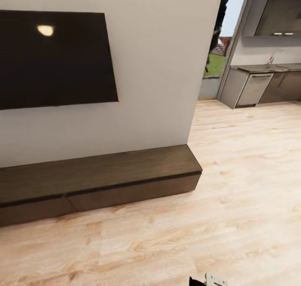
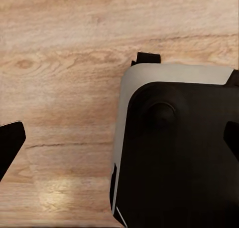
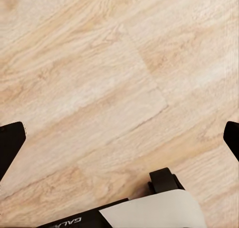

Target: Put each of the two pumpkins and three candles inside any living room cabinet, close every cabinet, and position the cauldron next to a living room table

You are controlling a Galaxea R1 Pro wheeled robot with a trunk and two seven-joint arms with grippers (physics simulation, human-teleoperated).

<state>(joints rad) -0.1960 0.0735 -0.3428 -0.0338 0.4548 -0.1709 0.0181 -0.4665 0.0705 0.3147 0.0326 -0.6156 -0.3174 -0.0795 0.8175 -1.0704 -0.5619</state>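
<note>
The cabinet is a long, low dark-brown unit against the white wall, and both wide drawer fronts that I see sit flush and closed. Nothing rests on its top. My left gripper is open, its black fingertips far apart over the wood floor and my own white-and-black base. My right gripper is also open and empty, its fingertips wide apart above bare floorboards. The pumpkins, candles, cauldron and table are out of view.
A large black TV hangs on the wall above the cabinet. Light wood floor stretches to the right toward grey kitchen cupboards and a glass door. A small piece of my arm pokes in at the lower edge.
</note>
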